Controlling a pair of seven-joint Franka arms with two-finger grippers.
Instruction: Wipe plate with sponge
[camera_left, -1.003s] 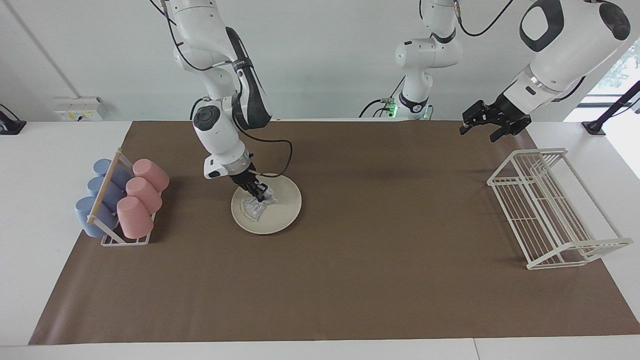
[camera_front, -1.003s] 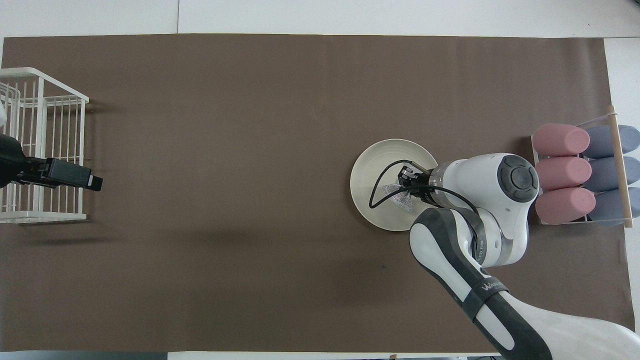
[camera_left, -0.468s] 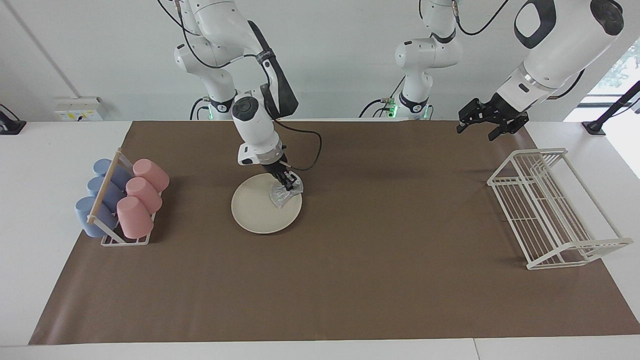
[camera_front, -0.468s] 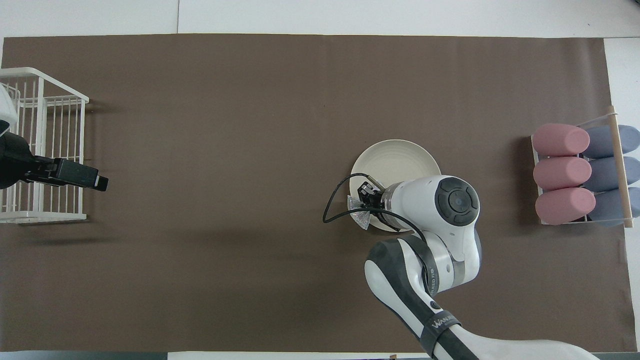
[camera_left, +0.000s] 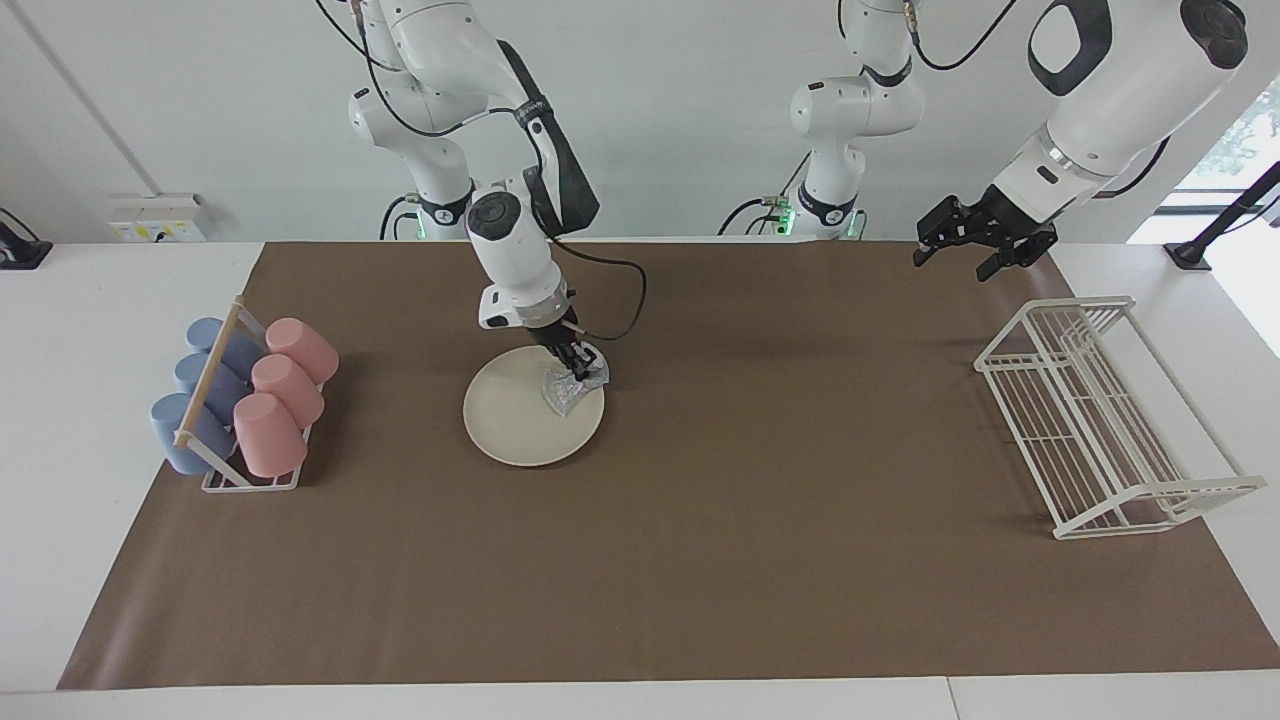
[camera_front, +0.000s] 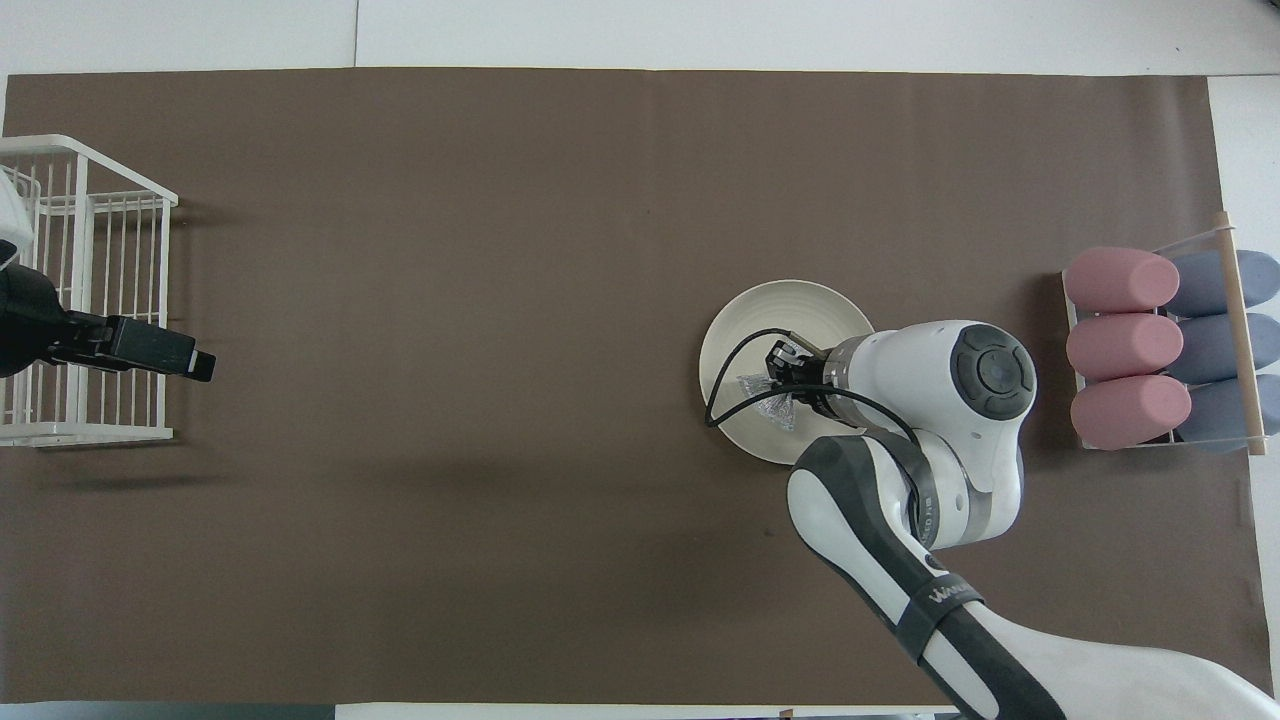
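Now pinching the sponge (camera_left: 566, 390) in the shut right pincer (camera_left: 577, 371), pressing on the plate (camera_left: 510, 420) near its rim toward the left arm's end; most unwiped plate lying toward the cups (camera_left: 268, 390). Left pincer (camera_left: 975, 256) waiting wide over the worktop (camera_left: 780, 560).

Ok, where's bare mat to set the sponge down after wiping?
The widest bare stretch of mat lies between the plate and the wire rack. The strip between the plate and the cup rack is tighter. The right gripper holds the sponge on the plate; the left gripper waits over the wire rack's end.

White wall (camera_left: 650, 120), white table (camera_left: 90, 300), brown mat (camera_left: 760, 500), bright window (camera_left: 1240, 130)
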